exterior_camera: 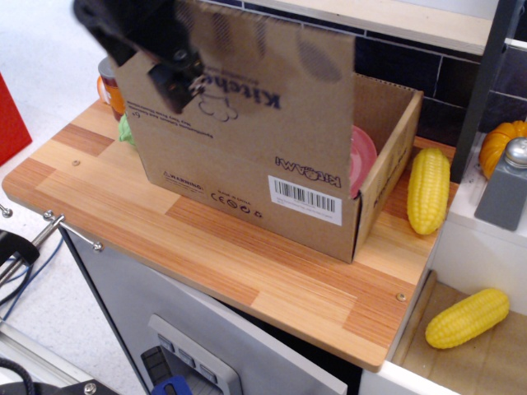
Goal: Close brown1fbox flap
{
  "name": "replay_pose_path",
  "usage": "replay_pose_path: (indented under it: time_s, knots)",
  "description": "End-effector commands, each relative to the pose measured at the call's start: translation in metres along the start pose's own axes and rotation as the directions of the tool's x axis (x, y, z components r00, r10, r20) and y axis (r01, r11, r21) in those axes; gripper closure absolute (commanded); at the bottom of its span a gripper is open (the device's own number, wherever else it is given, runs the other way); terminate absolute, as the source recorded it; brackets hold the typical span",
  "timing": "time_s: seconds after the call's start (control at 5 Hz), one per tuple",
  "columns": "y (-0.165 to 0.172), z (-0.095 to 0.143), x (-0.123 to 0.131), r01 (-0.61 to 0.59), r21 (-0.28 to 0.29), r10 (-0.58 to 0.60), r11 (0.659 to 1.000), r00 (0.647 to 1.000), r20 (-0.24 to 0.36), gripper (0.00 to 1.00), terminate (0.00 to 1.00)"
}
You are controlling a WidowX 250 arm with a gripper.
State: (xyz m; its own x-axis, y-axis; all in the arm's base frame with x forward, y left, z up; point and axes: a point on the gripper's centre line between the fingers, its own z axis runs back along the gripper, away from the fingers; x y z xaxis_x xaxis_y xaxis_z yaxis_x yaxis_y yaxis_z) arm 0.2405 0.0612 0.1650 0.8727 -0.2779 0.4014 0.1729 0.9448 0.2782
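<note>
Brown1fbox [247, 185] sits in the middle of the frame on the wooden counter [247, 263], and its flap [255, 90] stands roughly upright above the near wall, printed face toward the camera. The gripper [173, 74], a blurred black mass in the upper left of the frame, is against the flap's left part near its top; whether its jaws are spread or pinched on the cardboard cannot be told from this view.

By my reading the closing swing is about halfway: the panel is vertical, not yet over the opening. The next move calls for pushing its top edge away, toward the dark tiled wall at the top of the frame, and down until it lies flat.

A pink plate [366, 152] shows just past the flap's right edge, inside the box. A corn cob [428, 191] lies just beside the box's right wall, another [468, 318] at lower right.
</note>
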Motion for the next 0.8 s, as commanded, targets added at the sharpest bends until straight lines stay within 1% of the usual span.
replay_pose_path:
  time_s: [0.0,0.2,0.4,0.6]
  knots:
    - [0.008,-0.017,0.043,0.068,-0.022,-0.068,0.997,0.998,0.011,0.0,0.0]
    - [0.006,-0.039,0.053,0.086,-0.081,-0.086,0.993,0.996,0.002,0.0,0.0]
    - [0.0,-0.063,0.056,0.097,-0.131,-0.097,0.987,0.995,0.007,0.0,0.0]
    - [-0.007,-0.08,0.058,0.089,-0.157,-0.093,0.984,0.996,-0.015,0.0,1.0]
